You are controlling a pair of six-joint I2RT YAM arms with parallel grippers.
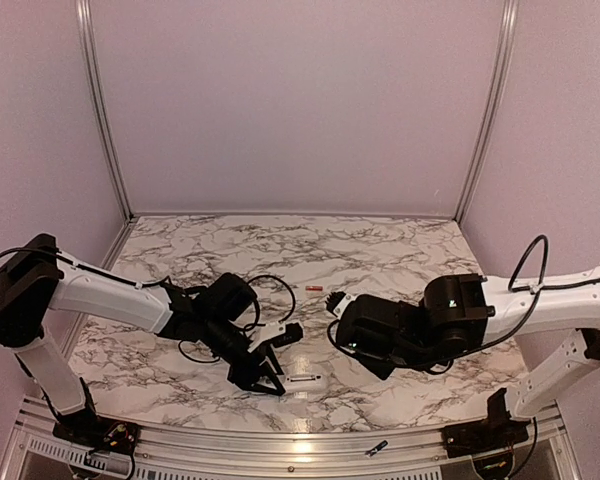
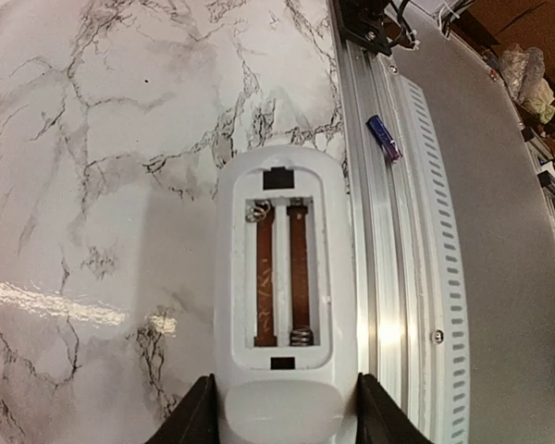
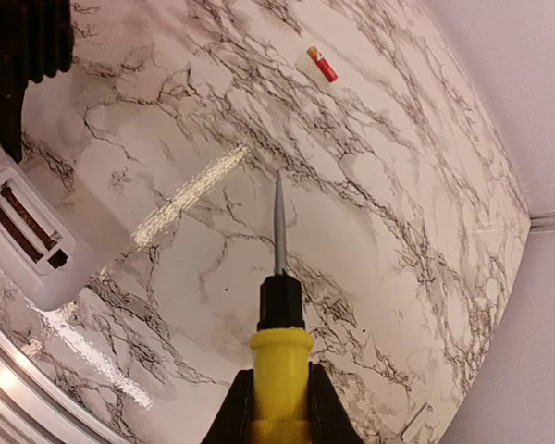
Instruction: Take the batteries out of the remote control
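The remote control [image 2: 282, 277] is held back up a little above the table's near edge, also in the top view [image 1: 308, 380] and the right wrist view [image 3: 23, 231]. Its battery recess [image 2: 282, 273] is uncovered and holds no cells, only springs and contacts. My left gripper [image 2: 282, 407] is shut on the remote's end, one finger on each long side; it also shows in the top view [image 1: 268, 378]. One red battery [image 3: 321, 63] lies loose on the marble [image 1: 312, 288]. My right gripper [image 3: 279, 407] is shut on a yellow-handled screwdriver [image 3: 279, 356], tip off the remote.
The metal rail of the table's near edge [image 2: 388, 277] runs right beside the remote, with a small blue object [image 2: 384, 139] lying on it. The marble table top [image 1: 380, 250] stretches to the back wall. The two grippers are close together [image 1: 340, 328].
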